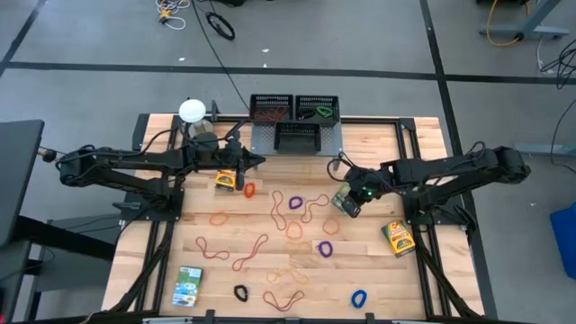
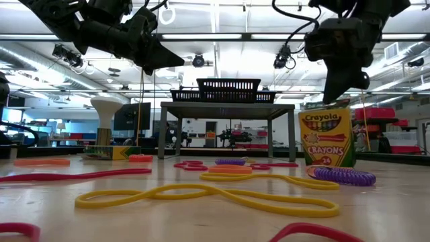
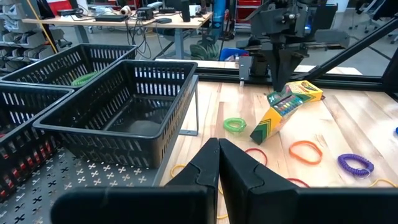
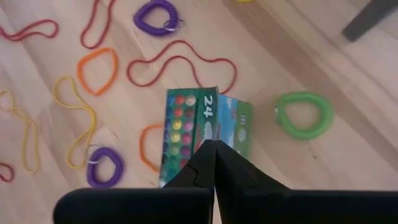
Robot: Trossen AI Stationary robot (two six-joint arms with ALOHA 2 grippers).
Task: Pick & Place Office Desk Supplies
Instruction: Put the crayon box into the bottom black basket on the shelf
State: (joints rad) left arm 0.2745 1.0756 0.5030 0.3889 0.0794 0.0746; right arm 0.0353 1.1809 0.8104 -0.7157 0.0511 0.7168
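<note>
My right gripper [image 1: 347, 200] hangs over the table's middle right, shut on a yellow-green crayon box [image 3: 287, 104]. My left gripper [image 1: 256, 162] hovers shut and empty by the grey shelf's front left corner, above another crayon box [image 1: 225, 181] lying flat. A third yellow-green box [image 1: 397, 238] lies flat at the right, and a green-white box [image 1: 188, 284] at the near left. Several coloured rubber bands and coils [image 1: 297, 203] lie spread over the wood. Black mesh trays [image 1: 297, 135] stand on the shelf. My right gripper pinches the crayon box's upper end [image 4: 202, 127] between its two fingers, slanting steeply down from above. The box hangs below the fingers, tilted, as the left wrist view shows. Whether its lower corner [image 3: 257, 138] touches the table, I cannot tell.
The grey perforated shelf [image 1: 261, 142] with three mesh trays stands at the far middle, and a white ball on a stand [image 1: 191, 111] at the far left. A green coil [image 4: 305, 115] lies close beside the held box. Bare wood shows at the near right.
</note>
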